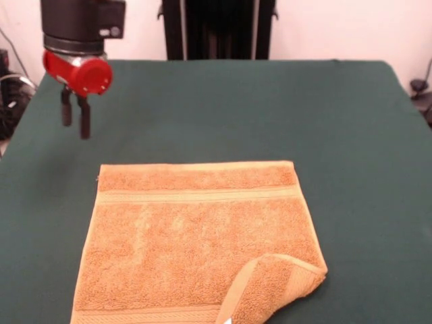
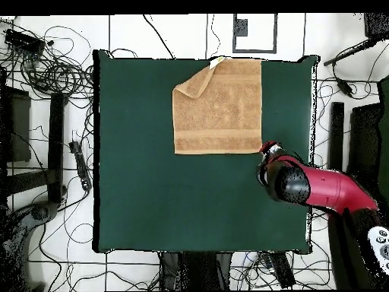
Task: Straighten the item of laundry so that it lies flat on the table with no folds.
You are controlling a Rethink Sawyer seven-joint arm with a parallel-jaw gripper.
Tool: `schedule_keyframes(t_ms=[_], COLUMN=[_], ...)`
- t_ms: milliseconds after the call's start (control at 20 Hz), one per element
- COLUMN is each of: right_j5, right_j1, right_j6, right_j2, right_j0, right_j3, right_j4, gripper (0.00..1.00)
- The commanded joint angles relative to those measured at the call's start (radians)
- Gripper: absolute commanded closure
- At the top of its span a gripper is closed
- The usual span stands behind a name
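Note:
The orange-tan towel lies spread on the green table, at its near side in the front view. Its near right corner is folded over onto the towel, with a small white tag at the fold's edge. A woven band runs across its far end. My gripper hangs empty above the table, beyond the towel's far left corner and apart from it, fingers a little apart. In the overhead view the towel lies at the table's top edge and the gripper is by its lower right corner.
The table has bare green cloth all round the towel's other sides. Cables and stands lie on the floor around it. The black pedestal stands at the far edge.

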Motion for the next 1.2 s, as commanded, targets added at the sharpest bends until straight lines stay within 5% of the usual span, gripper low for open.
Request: schedule_keyframes(t_ms=[50, 750, 1200], right_j5=[0.211, 0.331, 0.361], right_j1=[-0.031, -0.118, -0.143], right_j6=[-0.324, -0.409, -0.375], right_j2=[0.188, 0.296, 0.341], right_j0=[0.009, -0.095, -0.185], right_j3=[0.047, -0.011, 0.038], right_j4=[-0.030, -0.045, -0.032], gripper=[0.00, 0.00, 0.00])
